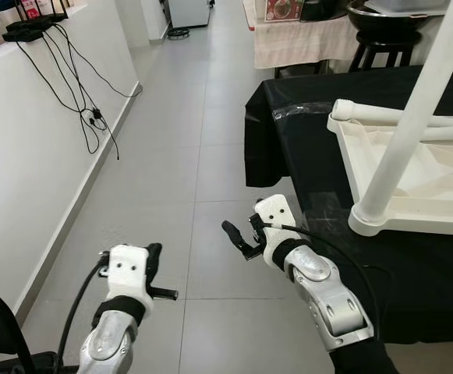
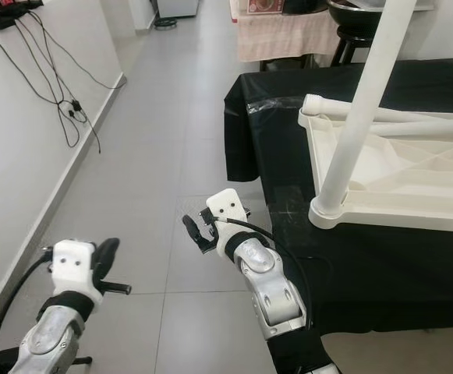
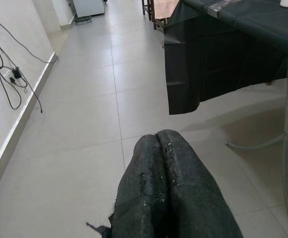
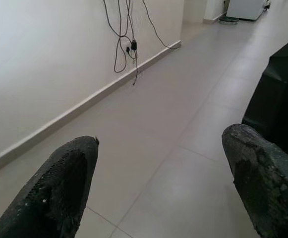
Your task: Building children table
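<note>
Open tiled floor [image 1: 179,156] leftward; black-draped table [image 1: 304,156] and upturned white children table [image 1: 390,179] rightward.

Lighting is bright, even and diffuse throughout. The grey floor tiles [image 1: 171,156] carry a soft sheen, strongest toward the far end of the corridor. Shadows are faint. The black cloth on the desk [image 1: 304,140] reads nearly featureless, with glare on a strip of clear tape [image 1: 300,111]. Both head views are sharp. In the wrist views the near fingers [image 4: 59,188] appear slightly soft, possibly out of focus.
</note>
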Controlling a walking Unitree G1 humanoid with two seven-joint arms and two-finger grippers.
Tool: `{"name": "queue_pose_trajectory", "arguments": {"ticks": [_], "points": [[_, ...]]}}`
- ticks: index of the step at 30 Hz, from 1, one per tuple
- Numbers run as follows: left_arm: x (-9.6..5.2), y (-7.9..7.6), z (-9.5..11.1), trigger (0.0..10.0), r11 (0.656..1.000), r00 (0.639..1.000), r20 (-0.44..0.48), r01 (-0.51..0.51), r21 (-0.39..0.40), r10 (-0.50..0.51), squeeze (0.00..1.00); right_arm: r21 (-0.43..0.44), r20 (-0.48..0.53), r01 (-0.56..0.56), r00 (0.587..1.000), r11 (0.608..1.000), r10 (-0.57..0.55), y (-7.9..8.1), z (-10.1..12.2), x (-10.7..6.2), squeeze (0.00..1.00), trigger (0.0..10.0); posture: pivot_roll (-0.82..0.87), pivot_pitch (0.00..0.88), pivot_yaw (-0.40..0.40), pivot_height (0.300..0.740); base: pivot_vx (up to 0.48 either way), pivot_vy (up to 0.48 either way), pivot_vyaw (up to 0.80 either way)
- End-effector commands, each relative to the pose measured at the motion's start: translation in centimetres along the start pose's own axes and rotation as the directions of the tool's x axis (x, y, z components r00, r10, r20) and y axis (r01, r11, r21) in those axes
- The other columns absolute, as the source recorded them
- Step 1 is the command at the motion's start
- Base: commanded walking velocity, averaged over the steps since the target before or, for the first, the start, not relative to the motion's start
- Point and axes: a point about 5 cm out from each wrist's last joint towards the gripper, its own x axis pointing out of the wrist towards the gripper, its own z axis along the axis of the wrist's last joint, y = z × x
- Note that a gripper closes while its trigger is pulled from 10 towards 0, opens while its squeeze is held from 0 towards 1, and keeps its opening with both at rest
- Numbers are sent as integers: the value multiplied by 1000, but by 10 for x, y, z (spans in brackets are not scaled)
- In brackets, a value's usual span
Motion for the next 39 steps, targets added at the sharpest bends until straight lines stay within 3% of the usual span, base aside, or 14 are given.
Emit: {"name": "queue_pose_trajectory", "arguments": {"ticks": [1, 3, 5, 6, 8, 9, 11, 12, 17, 20, 25, 31, 39], "points": [[1, 5, -2, 10000, 1000, 999, -21, -24, -1, 24, 0, 26, 29, -2, 1000, 1000, 1, -1, 3, 0, 0, 10000, -41, 27, 41, 740, 0, 0, 0], [4, 14, -5, 10000, 994, 994, -51, -100, -34, 98, 0, -25, 66, 47, 997, 999, -46, -9, 10, 0, 0, 10000, -42, 14, 41, 740, 0, 0, 0], [4, 14, -5, 10000, 994, 994, -51, -100, -34, 98, 0, -25, 66, 47, 997, 999, -46, -9, 10, 0, 0, 10000, -42, 14, 41, 740, 0, 0, 0], [4, 16, -4, 10000, 993, 992, -42, -117, -18, 116, 0, -79, 95, 89, 992, 993, -81, -13, 13, -1, 0, 10000, -45, 0, 41, 740, 0, 0, 0], [4, 16, -4, 10000, 993, 992, -42, -117, -18, 116, 0, -79, 95, 89, 992, 993, -81, -13, 13, -1, 0, 10000, -45, 0, 41, 740, 0, 0, 0], [5, 16, -2, 10000, 993, 993, -21, -112, 22, 113, 0, -85, 121, 96, 989, 992, -85, -14, 14, -2, 0, 10000, -44, 0, 41, 740, 0, 0, 0], [6, 14, -2, 10000, 993, 995, -11, -101, 58, 102, 0, -70, 114, 65, 992, 995, -57, -10, 10, -2, 0, 10000, -41, 0, 39, 740, 0, 0, 0], [7, 8, -3, 10000, 995, 997, -19, -71, 66, 72, 0, -11, 88, 7, 996, 1000, -7, -5, 2, -3, 0, 10000, -39, 0, 35, 740, 0, 0, 0], [8, 1, -6, 10000, 997, 999, -25, -41, 62, 43, 0, 11, 55, -25, 998, 1000, 25, -3, -6, -4, 0, 10000, -42, 0, 17, 740, 0, 0, 0], [8, -10, -15, 10000, 999, 999, -38, -18, 35, 19, 0, 28, 3, -28, 1000, 999, 28, -9, -22, -7, 0, 10000, -37, 0, -38, 740, 0, 0, 0], [11, -14, -22, 10000, 999, 999, -26, -36, -16, 35, 0, 11, -15, -13, 1000, 1000, 13, -19, -29, -3, 0, 10000, -10, 0, -77, 740, 0, 0, 0], [23, -14, -26, 10000, 999, 999, -32, -35, -3, 35, 0, -19, 21, -31, 999, 999, 32, -18, -25, 8, 0, 10000, -2, 0, -83, 740, 0, 0, 0], [24, -9, -36, 10000, 1000, 998, -68, 5, -12, -5, 0, 9, 126, -67, 990, 998, 66, -6, -13, 1, 0, 10000, -53, 0, -4, 740, 0, 0, 0]]}}
